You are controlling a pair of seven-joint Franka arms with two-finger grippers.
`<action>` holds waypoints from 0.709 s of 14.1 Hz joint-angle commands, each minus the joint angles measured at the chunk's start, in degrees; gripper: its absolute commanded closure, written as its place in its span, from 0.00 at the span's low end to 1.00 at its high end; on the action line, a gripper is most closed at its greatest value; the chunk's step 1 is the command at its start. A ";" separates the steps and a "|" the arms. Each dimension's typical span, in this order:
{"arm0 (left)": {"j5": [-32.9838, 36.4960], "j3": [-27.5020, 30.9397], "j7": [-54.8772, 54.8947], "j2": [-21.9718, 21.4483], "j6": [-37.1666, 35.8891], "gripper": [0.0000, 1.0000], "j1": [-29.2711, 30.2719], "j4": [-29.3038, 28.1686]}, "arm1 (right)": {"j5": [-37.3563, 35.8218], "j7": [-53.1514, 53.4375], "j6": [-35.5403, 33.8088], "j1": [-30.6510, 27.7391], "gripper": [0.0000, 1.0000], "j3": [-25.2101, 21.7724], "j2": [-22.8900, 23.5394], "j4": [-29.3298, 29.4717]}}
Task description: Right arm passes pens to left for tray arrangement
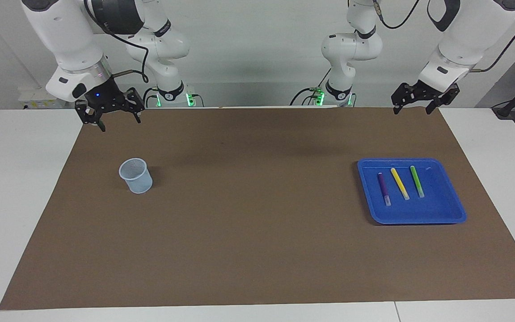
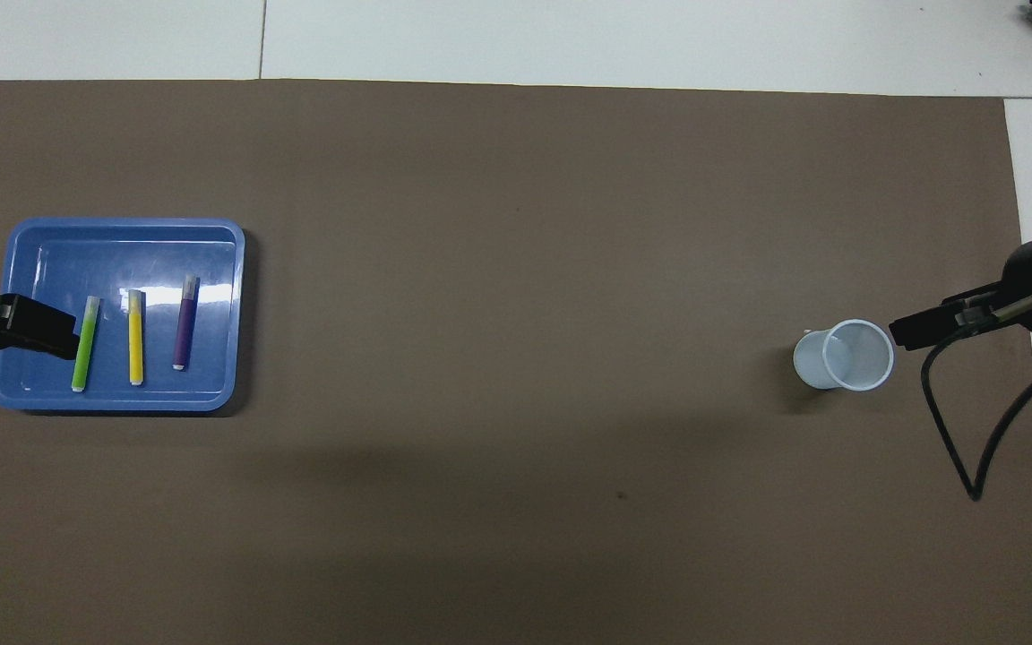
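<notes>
The blue tray [image 1: 418,219] lies on the brown mat toward the left arm's end; it also shows in the overhead view [image 2: 122,224]. Three pens lie side by side in it, apart from each other: purple [image 1: 384,188], yellow [image 1: 399,183] and green [image 1: 417,181]. They also show in the overhead view: purple [image 2: 184,322], yellow [image 2: 135,337], green [image 2: 85,344]. My left gripper [image 1: 412,108] hangs open and empty in the air over the mat's edge by its base. My right gripper [image 1: 116,118], with the blue light, hangs open and empty over the mat at its own end.
A small translucent pale-blue cup [image 1: 136,175] stands upright on the mat toward the right arm's end, and it looks empty in the overhead view [image 2: 847,356]. The brown mat [image 1: 257,214] covers most of the white table.
</notes>
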 commanded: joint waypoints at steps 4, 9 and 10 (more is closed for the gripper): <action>-3.41 1.04 -0.84 -0.60 0.88 0.00 0.73 0.85 | -0.48 -0.09 -0.58 -0.05 0.00 0.00 -0.73 -0.34; -2.62 0.43 -1.02 -0.60 3.27 0.00 0.11 0.76 | -0.48 -0.09 -0.58 -0.05 0.00 0.00 -0.73 -0.34; -2.62 0.43 -1.02 -0.60 3.27 0.00 0.29 0.76 | -0.48 -0.09 -0.58 -0.13 0.00 0.00 -0.64 -0.34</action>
